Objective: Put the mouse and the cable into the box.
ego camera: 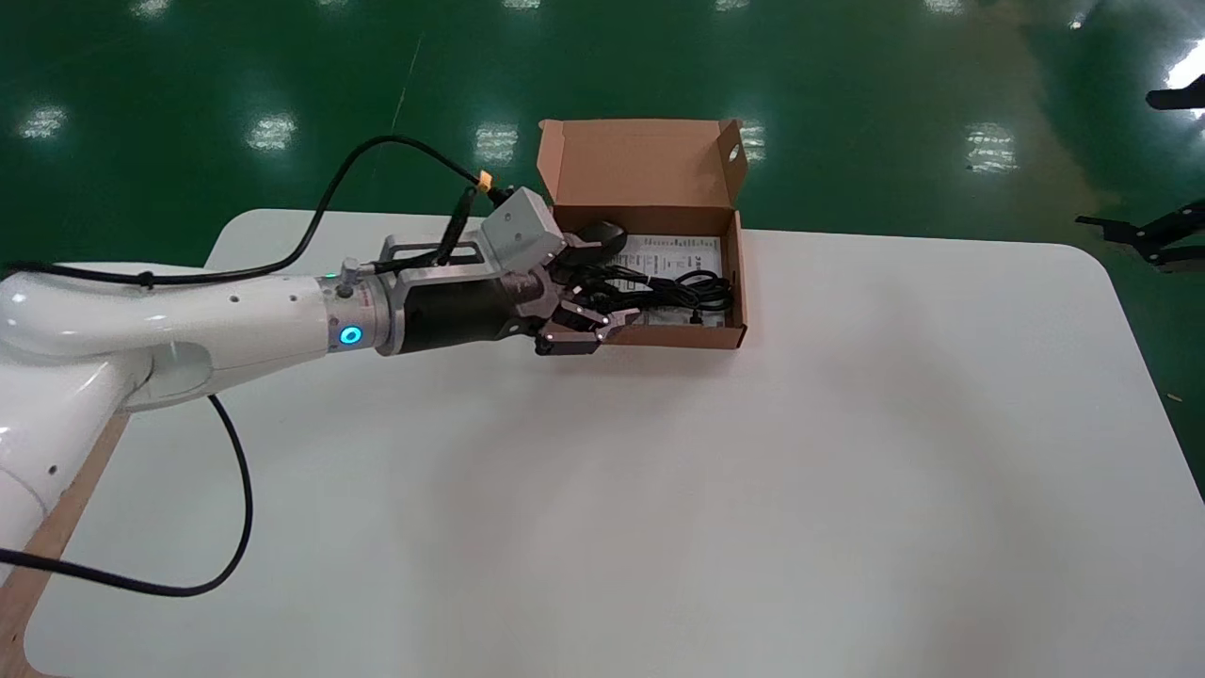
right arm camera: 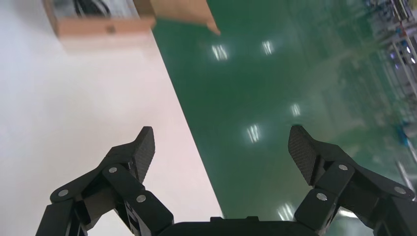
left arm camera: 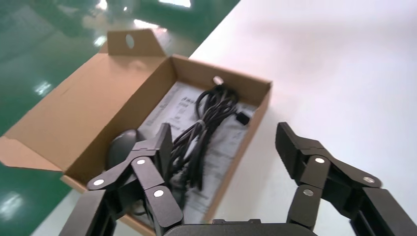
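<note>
An open cardboard box [ego camera: 736, 282] stands at the table's far edge with its lid up. Inside it a black mouse [ego camera: 602, 234] lies at the back left corner, and a bundled black cable [ego camera: 680, 292] rests on a printed leaflet. In the left wrist view the cable [left arm camera: 206, 123] and mouse [left arm camera: 120, 143] lie in the box [left arm camera: 253, 128]. My left gripper [ego camera: 588, 325] hovers at the box's left front corner, open and holding nothing; one finger is over the box, the other outside its front wall. My right gripper [right arm camera: 221, 152] is open, off the table's right edge.
The white table [ego camera: 659, 490] stretches wide in front of the box. Green floor lies beyond its edges. A black cable hangs from my left arm [ego camera: 235, 320] over the table's left side. My right gripper's dark fingers show off the far right.
</note>
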Robot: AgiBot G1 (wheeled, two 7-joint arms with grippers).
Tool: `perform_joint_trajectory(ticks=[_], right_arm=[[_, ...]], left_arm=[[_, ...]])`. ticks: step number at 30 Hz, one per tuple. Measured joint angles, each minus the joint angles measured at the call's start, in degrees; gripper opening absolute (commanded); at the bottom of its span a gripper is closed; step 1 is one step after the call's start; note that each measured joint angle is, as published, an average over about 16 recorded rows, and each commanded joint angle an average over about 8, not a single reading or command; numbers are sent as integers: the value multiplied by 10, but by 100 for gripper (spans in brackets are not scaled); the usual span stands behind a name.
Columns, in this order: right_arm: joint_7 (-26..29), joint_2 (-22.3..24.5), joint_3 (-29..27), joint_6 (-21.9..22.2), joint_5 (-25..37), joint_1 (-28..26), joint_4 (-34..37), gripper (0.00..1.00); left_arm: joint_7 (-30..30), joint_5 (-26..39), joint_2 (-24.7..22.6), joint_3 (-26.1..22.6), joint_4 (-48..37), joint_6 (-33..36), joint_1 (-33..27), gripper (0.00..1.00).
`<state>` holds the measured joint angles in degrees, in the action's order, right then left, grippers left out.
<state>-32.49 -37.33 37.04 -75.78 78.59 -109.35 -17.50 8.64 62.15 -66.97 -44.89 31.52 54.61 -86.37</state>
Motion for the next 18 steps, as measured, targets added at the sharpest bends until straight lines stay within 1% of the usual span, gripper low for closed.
perform_joint_trajectory(ticks=[18], right_arm=[[170,9,-83,-39,-145,188,-221,100]], left_arm=[[-79,-82,129,117,170,126,100,100]])
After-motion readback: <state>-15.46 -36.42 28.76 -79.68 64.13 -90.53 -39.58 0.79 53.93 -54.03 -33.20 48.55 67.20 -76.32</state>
